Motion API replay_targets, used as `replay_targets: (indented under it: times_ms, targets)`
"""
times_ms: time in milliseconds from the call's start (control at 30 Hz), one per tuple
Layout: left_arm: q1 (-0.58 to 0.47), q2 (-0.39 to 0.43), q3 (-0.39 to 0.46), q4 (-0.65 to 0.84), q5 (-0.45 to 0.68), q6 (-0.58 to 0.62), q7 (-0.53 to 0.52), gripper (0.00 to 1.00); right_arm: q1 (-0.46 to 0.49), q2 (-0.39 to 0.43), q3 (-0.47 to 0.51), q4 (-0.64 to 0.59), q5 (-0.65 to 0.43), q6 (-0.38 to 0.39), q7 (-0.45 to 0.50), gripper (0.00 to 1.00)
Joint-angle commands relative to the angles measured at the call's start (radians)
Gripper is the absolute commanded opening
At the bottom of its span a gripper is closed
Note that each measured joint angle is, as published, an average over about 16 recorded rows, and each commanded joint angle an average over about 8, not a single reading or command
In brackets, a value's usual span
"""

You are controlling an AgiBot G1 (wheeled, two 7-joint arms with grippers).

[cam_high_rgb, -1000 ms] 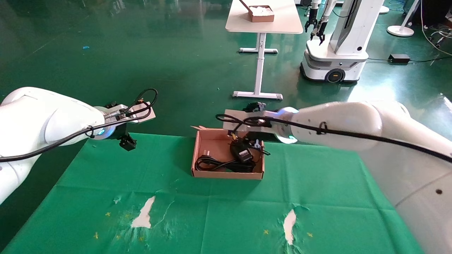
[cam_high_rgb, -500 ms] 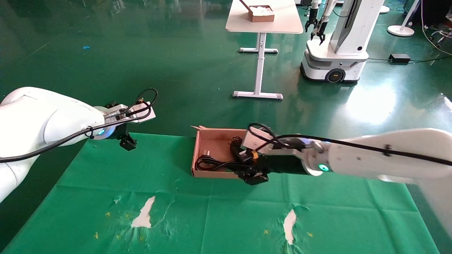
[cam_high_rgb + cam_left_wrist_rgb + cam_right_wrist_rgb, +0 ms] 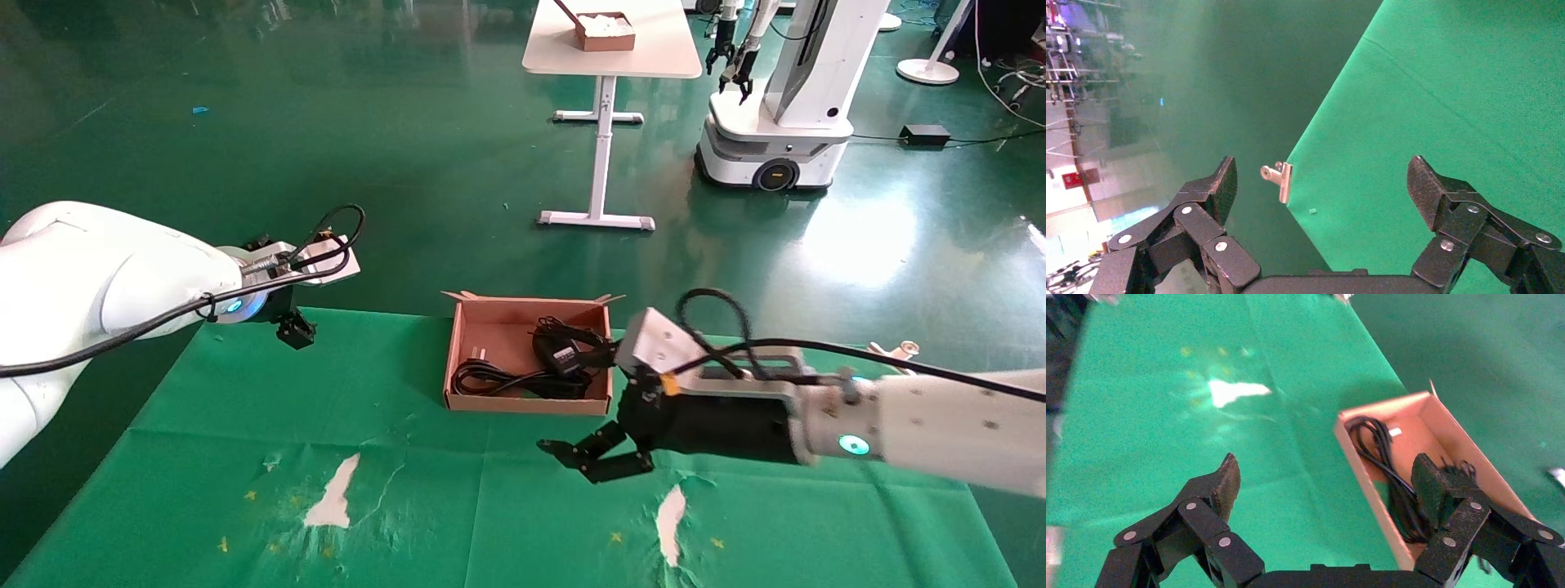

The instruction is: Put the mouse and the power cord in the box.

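From the head view, the box [image 3: 470, 327] sits on the green cloth [image 3: 409, 490] near the table's far edge, and both things lie inside it: the power cord [image 3: 490, 379] coiled flat along the near wall, its plug toward the left end, and the mouse [image 3: 561, 357] upside down at the right end, pale label showing, its thin cable bunched beside it. The right gripper [image 3: 595, 463] hangs over the cloth just in front of the box's near right corner, jaws spread and holding nothing. The left gripper [image 3: 296, 331] is parked over the cloth's far left corner, well apart from the box. Two torn pale patches mark the cloth closer to me. Beyond, a white table [image 3: 654, 49] carries a small brown box [image 3: 605, 31], and another robot [image 3: 776, 98] stands next to it

From the left wrist view, the left gripper [image 3: 1319, 187] is wide open and empty, above the cloth's corner, where a metal clip [image 3: 1279, 179] pinches the edge

From the right wrist view, the right gripper [image 3: 1329, 487] is also wide open, with cloth between its fingers; the box [image 3: 1367, 450] lies beyond one fingertip, the power cord [image 3: 1389, 471] visible inside
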Motion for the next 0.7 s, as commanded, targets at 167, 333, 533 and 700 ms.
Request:
replay_targets:
  times_ms: [167,333,533,700]
  targets:
    - [0.057,-0.051,-0.083,-0.066,-0.102,0.058,0.044,1.0,-0.061,0.076,0.056,0.061,0.138,-0.071,-0.003,1.0]
    - [0.123,-0.109,-0.18,-0.143,-0.22,0.125,0.095,1.0,-0.112,0.14,0.102,0.111,0.252,-0.13,-0.005,1.0]
    - [0.202,-0.18,-0.295,-0.235,-0.361,0.205,0.156,1.0,-0.173,0.216,0.158,0.171,0.39,-0.201,-0.008,1.0]
    - [0.268,-0.239,-0.392,-0.312,-0.48,0.272,0.207,1.0,-0.224,0.28,0.204,0.222,0.506,-0.261,-0.01,1.0]
